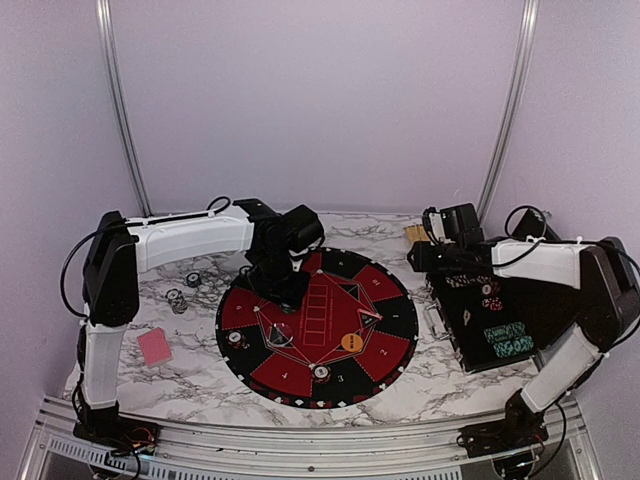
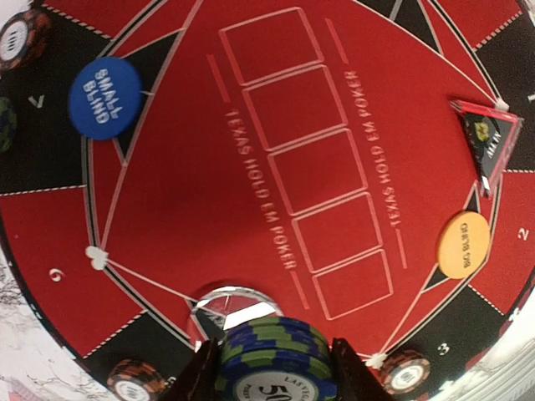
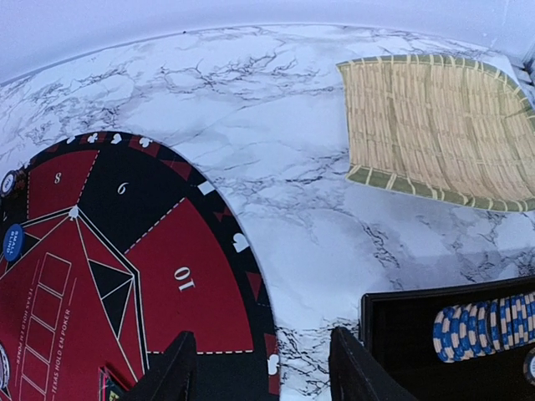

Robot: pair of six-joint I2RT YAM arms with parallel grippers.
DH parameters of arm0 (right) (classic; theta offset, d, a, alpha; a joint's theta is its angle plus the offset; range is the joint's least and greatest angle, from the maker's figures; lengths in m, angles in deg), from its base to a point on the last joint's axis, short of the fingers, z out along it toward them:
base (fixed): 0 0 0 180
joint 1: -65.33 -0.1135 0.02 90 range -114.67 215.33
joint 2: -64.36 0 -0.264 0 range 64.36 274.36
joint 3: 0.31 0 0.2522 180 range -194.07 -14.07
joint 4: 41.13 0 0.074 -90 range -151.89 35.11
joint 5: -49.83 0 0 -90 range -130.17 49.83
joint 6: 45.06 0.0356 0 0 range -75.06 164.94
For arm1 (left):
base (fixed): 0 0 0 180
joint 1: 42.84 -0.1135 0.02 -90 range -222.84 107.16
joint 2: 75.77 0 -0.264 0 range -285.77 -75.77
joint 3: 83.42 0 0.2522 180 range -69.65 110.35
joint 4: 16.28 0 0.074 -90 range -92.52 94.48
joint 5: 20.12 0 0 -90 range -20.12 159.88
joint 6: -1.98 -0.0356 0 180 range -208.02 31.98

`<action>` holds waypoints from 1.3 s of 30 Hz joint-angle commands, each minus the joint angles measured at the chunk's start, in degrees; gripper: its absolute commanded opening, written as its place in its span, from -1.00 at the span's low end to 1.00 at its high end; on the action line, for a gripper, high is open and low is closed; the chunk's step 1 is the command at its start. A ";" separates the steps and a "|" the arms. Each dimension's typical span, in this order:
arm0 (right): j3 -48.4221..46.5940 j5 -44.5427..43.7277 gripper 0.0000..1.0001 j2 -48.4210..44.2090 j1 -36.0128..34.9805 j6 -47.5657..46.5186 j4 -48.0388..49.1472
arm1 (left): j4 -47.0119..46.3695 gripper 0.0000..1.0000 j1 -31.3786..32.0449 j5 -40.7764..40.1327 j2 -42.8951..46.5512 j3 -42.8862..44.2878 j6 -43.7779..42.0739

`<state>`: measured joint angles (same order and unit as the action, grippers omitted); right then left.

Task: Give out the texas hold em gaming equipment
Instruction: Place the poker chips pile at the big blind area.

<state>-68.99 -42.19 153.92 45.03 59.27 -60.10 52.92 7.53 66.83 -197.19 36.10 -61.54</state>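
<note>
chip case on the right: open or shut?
Open. The top view shows chip rows lying exposed inside the black case; the right wrist view shows a blue-and-white chip row in it.

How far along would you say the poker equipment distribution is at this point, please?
Done: the blue button, the orange button and small chip stacks sit on the mat. In hand: the left hand is shut on a blue-green chip stack over the mat. Left: pink cards and loose chips lie beside the mat, chip rows lie in the case, and the right hand is open and empty.
</note>
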 commanded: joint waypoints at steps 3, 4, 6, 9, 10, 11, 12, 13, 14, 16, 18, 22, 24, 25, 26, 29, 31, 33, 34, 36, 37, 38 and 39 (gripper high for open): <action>0.29 -0.23 0.05 -2.38 1.13 0.07 -0.59 | 4.72 -0.28 5.42 0.05 -5.26 8.24 2.38; 0.33 -0.12 0.05 -2.39 1.13 0.05 -0.65 | 5.12 -0.28 6.30 0.12 -6.01 9.47 2.59; 0.33 0.01 0.05 -2.50 1.13 0.04 -0.51 | 5.91 -0.28 8.01 0.43 -7.54 12.36 2.89; 0.42 0.02 0.05 -2.59 1.18 0.00 -0.50 | 6.47 -0.28 10.17 1.11 -10.15 14.97 3.43; 0.42 -0.15 0.05 -2.62 1.22 -0.08 -0.50 | 6.59 -0.28 10.87 1.30 -10.61 15.64 3.53; 0.50 -0.44 0.05 -2.71 1.22 -0.07 -0.57 | 6.65 -0.28 11.41 1.46 -11.27 16.11 3.78; 0.51 -0.59 0.05 -2.82 1.27 -0.16 -0.59 | 6.69 -0.28 11.90 1.62 -11.86 16.59 3.92; 0.54 -0.62 0.05 -2.91 1.37 -0.18 -0.70 | 6.82 -0.28 12.52 1.72 -12.56 17.06 4.01; 0.52 -0.68 0.05 -3.01 1.50 -0.15 -0.75 | 6.87 -0.28 12.90 1.81 -13.01 17.42 4.14; 0.66 -0.66 0.05 -3.26 1.87 -0.12 -0.86 | 6.87 -0.28 13.52 2.03 -13.73 18.04 4.55; 0.73 -0.67 0.05 -3.53 2.28 -0.09 -0.97 | 6.92 -0.28 14.25 2.34 -14.51 18.88 4.72; 0.95 -0.79 0.05 -3.99 2.54 -0.08 -0.85 | 6.93 -0.28 15.29 2.61 -15.73 19.57 5.00; 0.85 -0.79 0.05 -3.93 2.61 -0.04 -0.87 | 6.88 -0.28 15.64 2.69 -16.11 19.58 5.36; 0.88 -0.81 0.05 -3.95 2.63 -0.08 -0.87 | 6.87 -0.28 15.90 2.74 -16.35 19.70 5.42; 0.88 -0.80 0.05 -3.91 2.63 -0.08 -0.84 | 6.87 -0.28 16.16 2.78 -16.58 19.75 5.51; 0.86 -1.00 0.05 -4.10 2.65 -0.18 -0.94 | 6.85 -0.28 16.64 2.79 -17.11 19.75 5.58; 1.00 -0.96 0.05 -4.35 2.71 -0.18 -0.95 | 6.79 -0.28 16.82 2.79 -17.54 20.04 5.65; 1.04 -0.96 0.05 -4.55 2.71 -0.26 -0.96 | 6.87 -0.28 16.95 2.79 -18.15 20.32 5.61; 1.18 -0.97 0.05 -4.61 2.72 -0.23 -0.88 | 6.81 -0.27 17.02 2.79 -18.37 20.36 5.60; 1.21 -1.05 0.05 -4.59 2.70 -0.26 -0.85 | 6.83 -0.27 17.04 2.74 -18.79 20.32 5.67; 1.21 -1.14 0.05 -4.65 2.70 -0.24 -0.92 | 6.85 -0.27 17.10 2.78 -19.03 20.36 5.68; 1.21 -1.14 0.06 -4.70 2.71 -0.23 -0.87 | 6.87 -0.26 17.19 2.78 -19.21 20.44 5.64; 1.21 -1.21 0.05 -4.69 2.77 -0.34 -0.85 | 6.87 -0.25 17.28 2.79 -19.39 20.45 5.72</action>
<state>-67.79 -42.32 150.80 47.24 59.25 -60.56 58.23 24.27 69.43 -214.94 54.90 -56.17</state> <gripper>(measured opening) 0.528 0.422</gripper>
